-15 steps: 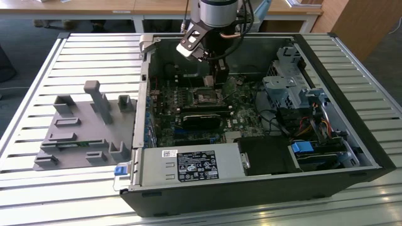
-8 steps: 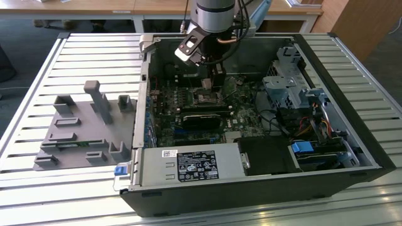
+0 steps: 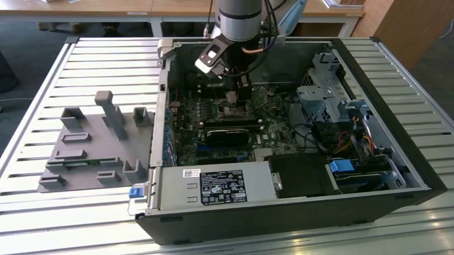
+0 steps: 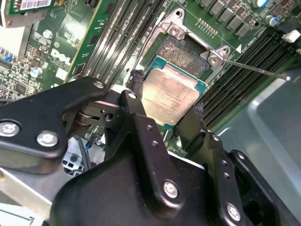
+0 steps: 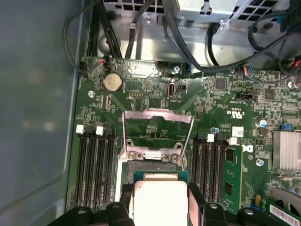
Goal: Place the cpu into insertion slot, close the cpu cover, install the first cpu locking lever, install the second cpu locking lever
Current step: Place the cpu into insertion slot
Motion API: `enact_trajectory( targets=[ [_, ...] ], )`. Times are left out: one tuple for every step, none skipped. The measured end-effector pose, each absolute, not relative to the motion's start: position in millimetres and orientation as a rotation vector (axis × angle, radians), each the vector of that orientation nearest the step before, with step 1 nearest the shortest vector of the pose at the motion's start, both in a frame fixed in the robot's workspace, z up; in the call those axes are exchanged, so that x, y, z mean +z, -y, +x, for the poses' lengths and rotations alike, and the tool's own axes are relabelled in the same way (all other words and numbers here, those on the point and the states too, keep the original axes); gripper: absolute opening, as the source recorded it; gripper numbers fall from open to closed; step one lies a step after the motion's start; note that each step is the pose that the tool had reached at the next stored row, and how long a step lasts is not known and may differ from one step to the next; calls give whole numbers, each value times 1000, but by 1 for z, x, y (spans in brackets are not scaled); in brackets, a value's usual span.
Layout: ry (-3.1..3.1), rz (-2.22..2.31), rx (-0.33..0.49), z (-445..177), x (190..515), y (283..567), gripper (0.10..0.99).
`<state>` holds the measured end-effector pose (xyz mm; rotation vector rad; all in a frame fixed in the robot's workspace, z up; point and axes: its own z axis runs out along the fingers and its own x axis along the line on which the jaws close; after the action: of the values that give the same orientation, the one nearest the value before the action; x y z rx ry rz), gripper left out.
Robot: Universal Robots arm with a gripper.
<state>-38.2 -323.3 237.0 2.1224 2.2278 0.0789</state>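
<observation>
Black two-fingered gripper pinches the small square silver-faced cpu by opposite edges, jaws closed only to chip width, holding it just above the dark, metal-rimmed square insertion slot; the thin silvery framed cpu cover stands hinged upright, so the slot lies exposed.

The tool grips the cpu by its edges over the insertion slot; the cpu cover stands open.
</observation>
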Motion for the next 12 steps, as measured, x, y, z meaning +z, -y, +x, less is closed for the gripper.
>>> enact_trajectory(
  targets=[
    [-2228,2123,79,-38,235,323,541],
    [-2227,2123,79,-38,234,323,541],
    [-2227,2124,79,-38,232,323,541],
    [-2226,2124,79,-38,230,323,541],
    [-2226,2124,79,-39,228,323,541],
    [-2226,2124,79,-39,227,323,541],
    [-2226,2124,79,-39,227,323,541],
    [-2226,2124,79,-39,226,323,541],
    [-2226,2124,79,-39,226,323,541],
    [-2226,2124,79,-39,225,323,541],
    [-2226,2124,79,-39,225,323,541],
    [-2226,2124,79,-39,224,323,541]
  ],
)
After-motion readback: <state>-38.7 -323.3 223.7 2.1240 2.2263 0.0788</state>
